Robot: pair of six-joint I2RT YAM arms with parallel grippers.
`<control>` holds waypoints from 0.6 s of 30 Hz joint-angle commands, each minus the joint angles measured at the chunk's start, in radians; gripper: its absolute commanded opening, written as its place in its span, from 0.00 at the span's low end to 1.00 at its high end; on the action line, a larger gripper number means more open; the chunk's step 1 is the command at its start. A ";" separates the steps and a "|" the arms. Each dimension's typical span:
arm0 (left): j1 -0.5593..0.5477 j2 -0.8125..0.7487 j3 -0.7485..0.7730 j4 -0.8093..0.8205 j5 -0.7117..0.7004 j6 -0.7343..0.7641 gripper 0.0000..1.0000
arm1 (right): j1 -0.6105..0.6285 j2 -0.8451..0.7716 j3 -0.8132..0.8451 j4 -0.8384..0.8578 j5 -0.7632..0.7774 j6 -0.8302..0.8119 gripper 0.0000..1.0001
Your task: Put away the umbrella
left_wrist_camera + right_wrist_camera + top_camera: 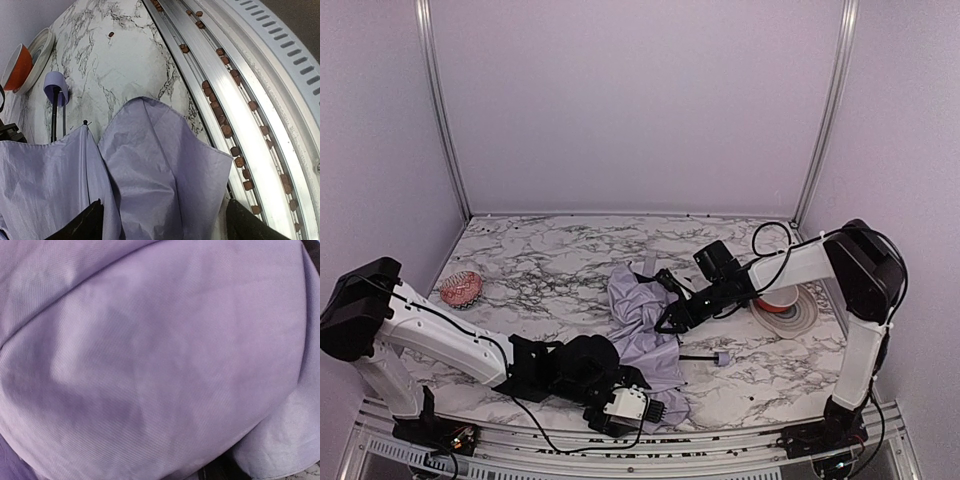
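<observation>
Lavender umbrella (642,335) fabric lies crumpled on the marble table (540,260). The left gripper (165,222) straddles it, jaws wide apart. The right gripper (672,320) presses into folds; its jaws are open, but I cannot tell whether they are moving.

obstacles: umbrella (640,315) heaped mid-table; bowl (778,300) near right wall; pink object (461,289) far left | passage: table (550,255) strip behind umbrella
</observation>
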 commanded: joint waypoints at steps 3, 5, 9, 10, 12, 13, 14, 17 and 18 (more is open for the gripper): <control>-0.004 0.035 0.007 -0.038 -0.018 0.021 0.82 | 0.012 0.058 0.015 -0.113 0.052 -0.025 0.52; -0.004 0.065 0.011 -0.040 -0.049 0.026 0.78 | 0.020 0.061 0.026 -0.118 0.050 -0.029 0.51; -0.004 0.099 0.013 -0.010 -0.105 0.026 0.54 | 0.045 0.064 0.042 -0.132 0.042 -0.050 0.50; -0.004 0.097 0.012 -0.002 -0.109 0.031 0.47 | 0.049 0.068 0.046 -0.139 0.041 -0.057 0.49; -0.003 0.091 0.013 0.020 -0.143 0.028 0.25 | 0.053 0.076 0.047 -0.153 0.038 -0.068 0.47; -0.003 0.087 0.013 0.033 -0.169 0.027 0.10 | 0.054 0.078 0.044 -0.156 0.036 -0.074 0.46; -0.002 0.082 0.010 0.045 -0.199 0.026 0.00 | 0.055 0.079 0.038 -0.157 0.032 -0.080 0.46; 0.001 0.046 0.007 0.096 -0.273 -0.001 0.00 | 0.067 0.073 0.019 -0.159 -0.010 -0.110 0.45; 0.009 0.016 0.011 0.111 -0.274 -0.039 0.00 | 0.076 0.073 0.015 -0.161 -0.021 -0.124 0.45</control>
